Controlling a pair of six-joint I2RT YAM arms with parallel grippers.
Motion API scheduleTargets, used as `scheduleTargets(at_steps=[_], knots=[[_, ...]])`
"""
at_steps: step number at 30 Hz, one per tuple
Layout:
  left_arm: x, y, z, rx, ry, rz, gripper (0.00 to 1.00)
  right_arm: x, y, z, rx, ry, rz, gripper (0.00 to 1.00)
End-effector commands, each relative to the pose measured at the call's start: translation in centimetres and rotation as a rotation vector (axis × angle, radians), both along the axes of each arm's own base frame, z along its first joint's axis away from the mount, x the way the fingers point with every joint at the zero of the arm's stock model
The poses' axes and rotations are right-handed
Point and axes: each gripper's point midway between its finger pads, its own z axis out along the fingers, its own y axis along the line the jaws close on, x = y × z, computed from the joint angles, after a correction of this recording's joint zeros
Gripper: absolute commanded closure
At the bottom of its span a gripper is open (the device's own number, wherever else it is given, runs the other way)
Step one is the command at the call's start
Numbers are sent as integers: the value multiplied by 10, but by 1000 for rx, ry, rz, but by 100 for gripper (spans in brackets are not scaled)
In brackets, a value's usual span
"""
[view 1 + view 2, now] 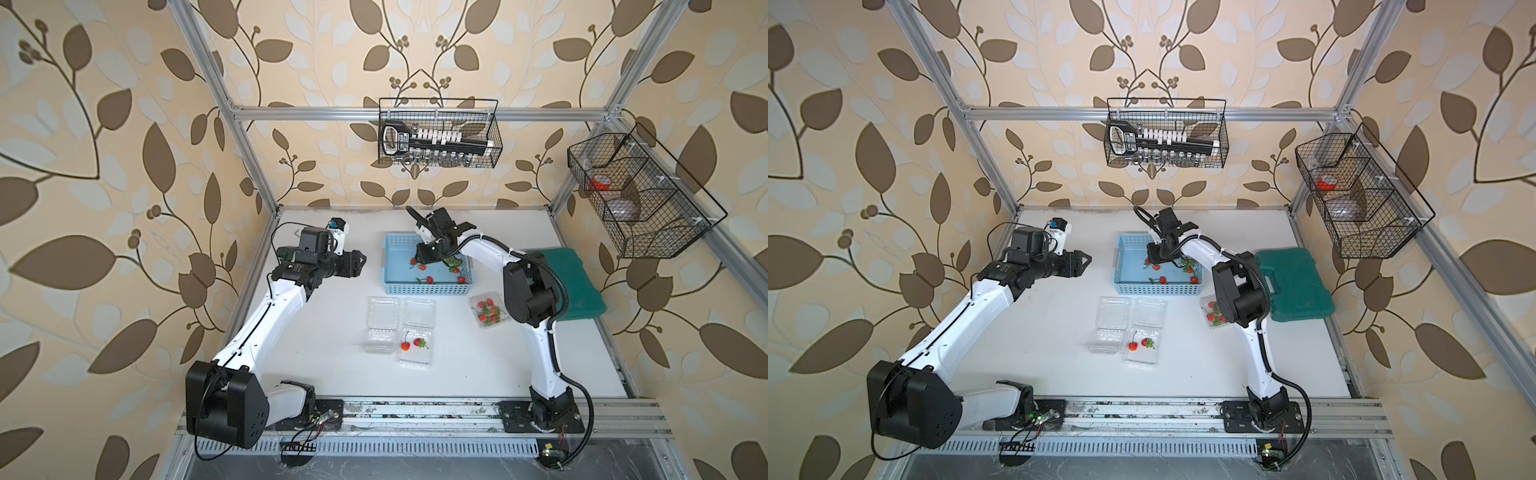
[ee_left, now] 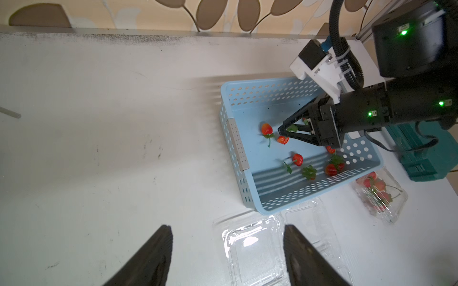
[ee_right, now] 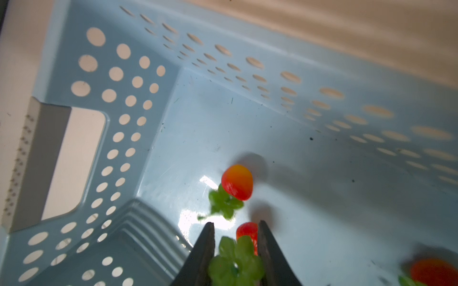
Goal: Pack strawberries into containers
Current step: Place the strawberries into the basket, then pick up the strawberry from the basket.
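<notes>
Cap (image 3: 235,265) bracketed by right gripper (image 3: 236,222) jaws in basket (image 3: 111,22); grip cannot be confirmed. Before lift, berry (image 3: 245,231) body, not leaves, to be clamped. Left gripper (image 2: 227,226) open, empty.

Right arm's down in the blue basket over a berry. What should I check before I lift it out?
1. Strawberry between right gripper fingers: ok.
2. Grip firm on it: cannot tell.
3. Neighbouring strawberry clear of the fingers: ok.
4. Open container has room: ok, only two berries inside.
5. Left gripper out of the path: ok, open and empty.
</notes>
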Motion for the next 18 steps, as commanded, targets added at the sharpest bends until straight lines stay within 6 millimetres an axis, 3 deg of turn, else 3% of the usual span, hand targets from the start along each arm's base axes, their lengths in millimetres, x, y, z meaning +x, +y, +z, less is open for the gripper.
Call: scheduleTargets(at_steps=[1, 5, 13, 18], knots=[[0, -1, 2, 4, -9, -14, 28, 6, 1, 9, 30, -14, -7, 69], [0, -1, 2, 5, -10, -12, 28, 7, -2, 14, 32, -23, -16, 71], [-1, -1, 3, 4, -12, -13, 28, 4, -7, 13, 29, -11, -26, 95], [-1, -1, 3, 2, -12, -15, 28, 1, -8, 27, 38, -27, -25, 100]])
